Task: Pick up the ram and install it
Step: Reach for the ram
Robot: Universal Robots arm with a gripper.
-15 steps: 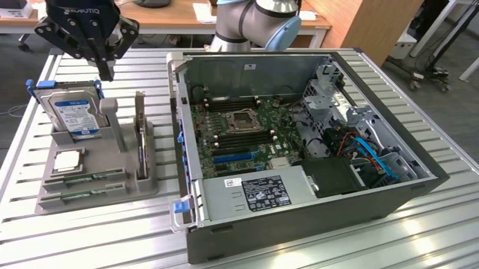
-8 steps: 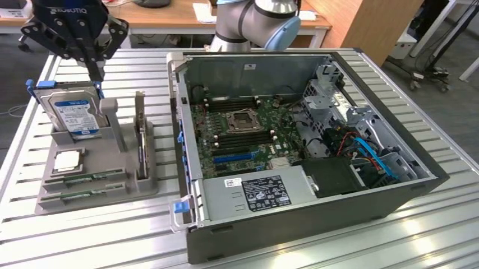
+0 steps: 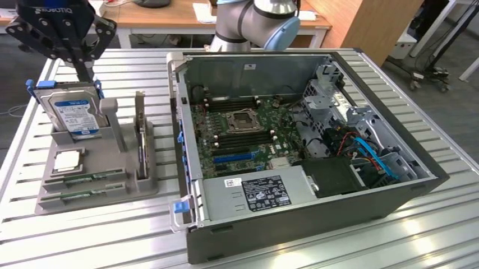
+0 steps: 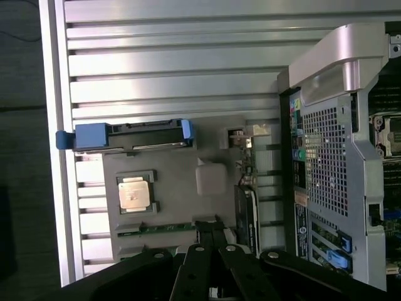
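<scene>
ram (image 3: 93, 178): thin green stick; seated in grey holder (image 3: 146, 182)

On the exterior view's left, gripper (image 3: 86, 70) poised high over the middle of the grey holder (image 3: 146, 182). Flat in the holder's front slots, two ram sticks (image 3: 91, 178), untouched. To the exterior view's right, open computer case (image 3: 314, 216).
</scene>
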